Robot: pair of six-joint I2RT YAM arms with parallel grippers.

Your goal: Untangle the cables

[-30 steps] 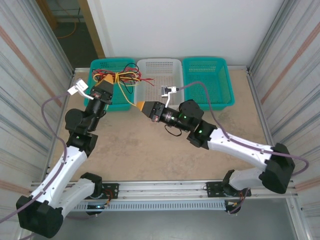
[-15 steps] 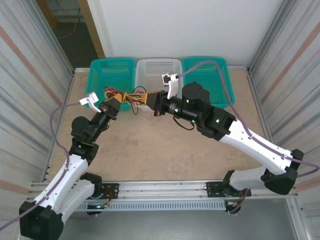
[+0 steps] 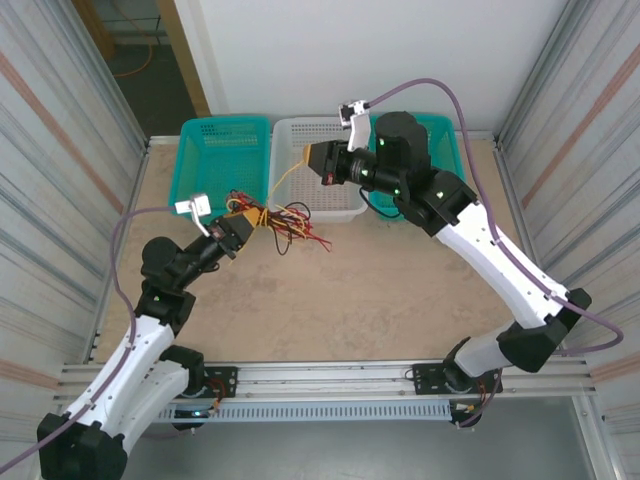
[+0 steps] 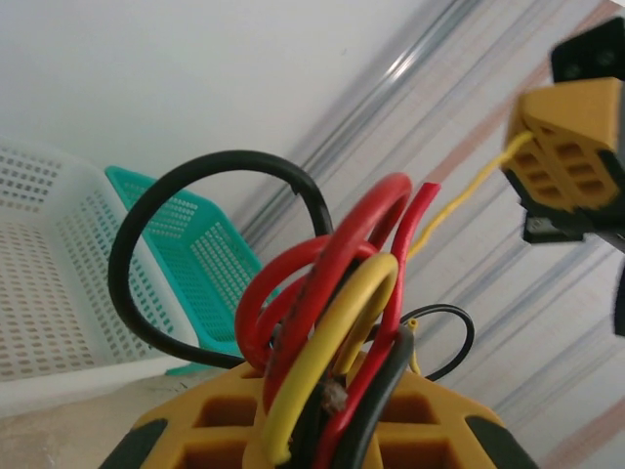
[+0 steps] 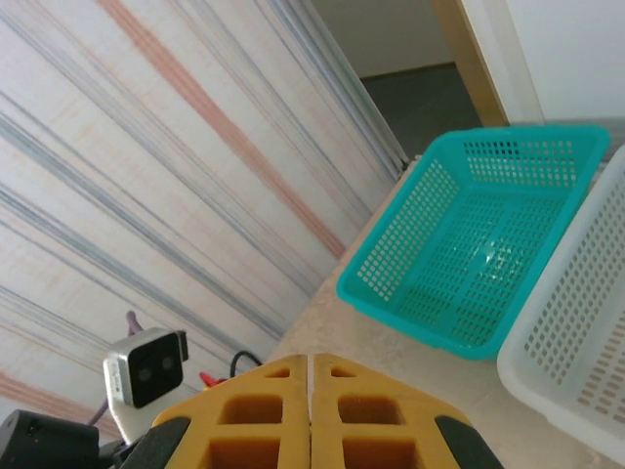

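Early yet: yellow cable [image 4: 467,193] pinched slack in the closed right gripper [image 3: 312,160], the other cables [image 3: 287,222] knotted together, clamped tight in the left gripper [image 3: 247,222].

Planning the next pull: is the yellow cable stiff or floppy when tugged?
Probably floppy: the yellow cable bows between the right gripper and the bundle. Likely light and springy, since the loops above the left gripper hold their curl.
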